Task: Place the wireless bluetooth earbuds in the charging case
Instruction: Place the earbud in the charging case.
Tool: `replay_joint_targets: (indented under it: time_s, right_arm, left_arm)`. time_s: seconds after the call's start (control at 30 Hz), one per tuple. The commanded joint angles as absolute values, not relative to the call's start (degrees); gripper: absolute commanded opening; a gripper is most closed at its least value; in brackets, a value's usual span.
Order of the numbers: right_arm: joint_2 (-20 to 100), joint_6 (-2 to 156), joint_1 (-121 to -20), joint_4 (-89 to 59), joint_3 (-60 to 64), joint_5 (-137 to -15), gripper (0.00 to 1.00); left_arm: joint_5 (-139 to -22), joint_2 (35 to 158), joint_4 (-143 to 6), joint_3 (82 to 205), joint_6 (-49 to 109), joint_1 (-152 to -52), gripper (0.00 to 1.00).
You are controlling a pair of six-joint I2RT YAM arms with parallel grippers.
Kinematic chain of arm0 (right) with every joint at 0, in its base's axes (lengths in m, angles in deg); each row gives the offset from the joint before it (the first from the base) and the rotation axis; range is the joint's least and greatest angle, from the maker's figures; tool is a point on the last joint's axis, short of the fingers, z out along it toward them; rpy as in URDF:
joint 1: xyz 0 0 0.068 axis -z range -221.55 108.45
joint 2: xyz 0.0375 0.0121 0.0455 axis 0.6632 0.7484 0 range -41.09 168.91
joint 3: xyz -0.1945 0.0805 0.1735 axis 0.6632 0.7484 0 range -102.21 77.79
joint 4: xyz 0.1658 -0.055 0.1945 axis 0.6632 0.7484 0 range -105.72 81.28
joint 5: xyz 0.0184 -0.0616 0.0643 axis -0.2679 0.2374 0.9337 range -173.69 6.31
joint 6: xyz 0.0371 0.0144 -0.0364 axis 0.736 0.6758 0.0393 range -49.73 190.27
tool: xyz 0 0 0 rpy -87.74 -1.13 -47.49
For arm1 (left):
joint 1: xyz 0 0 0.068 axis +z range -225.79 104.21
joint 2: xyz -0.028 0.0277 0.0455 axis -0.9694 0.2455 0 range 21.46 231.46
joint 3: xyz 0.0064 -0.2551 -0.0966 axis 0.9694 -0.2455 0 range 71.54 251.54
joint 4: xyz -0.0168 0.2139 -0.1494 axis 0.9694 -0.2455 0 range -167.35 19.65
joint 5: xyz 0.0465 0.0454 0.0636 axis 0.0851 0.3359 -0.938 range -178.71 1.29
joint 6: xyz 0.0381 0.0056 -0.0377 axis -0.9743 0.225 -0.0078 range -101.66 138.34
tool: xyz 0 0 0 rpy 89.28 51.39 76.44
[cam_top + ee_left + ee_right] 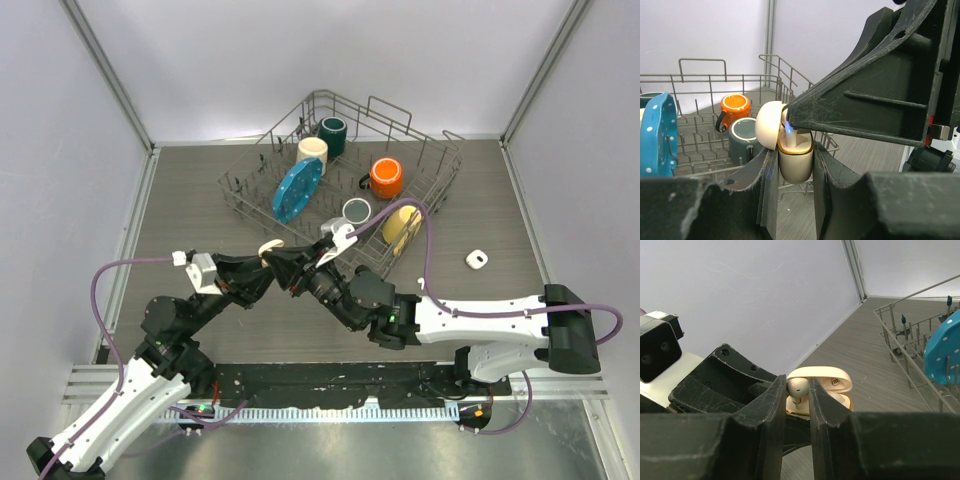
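Just in front of the dish rack (250, 207), over the bench (200, 200), the open cream charging case (795, 167) is gripped by the left hand (795, 160). A cream earbud (799, 386) is pinched in the closed right hand (796, 390) and held at the case's mouth.

A grey wood-grain table (190, 200) fills the middle of the top view, boxed in by plain pale walls (320, 50) at the back and on both sides. Slanted metal posts (108, 72) mark the upper corners. A shiny metal strip (330, 440) runs along the bottom edge. The light is soft and even.
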State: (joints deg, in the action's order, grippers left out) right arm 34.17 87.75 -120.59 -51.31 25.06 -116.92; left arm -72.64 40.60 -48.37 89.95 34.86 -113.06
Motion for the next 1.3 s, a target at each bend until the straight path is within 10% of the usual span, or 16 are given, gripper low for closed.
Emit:
replay_joint_targets:
  time_s: [0.0,1.27]
  right_arm:
    - [33.53,87.15,-120.56,-44.2,22.34,-118.14,0.14]
    - [28.0,86.8,-119.68,-42.79,16.53,-115.69,0.59]
  left_arm:
    - [-73.42,40.27,-42.05,92.54,34.51,-113.14,0.0]
    - [-73.06,40.53,-43.63,91.93,34.87,-113.14,0.0]
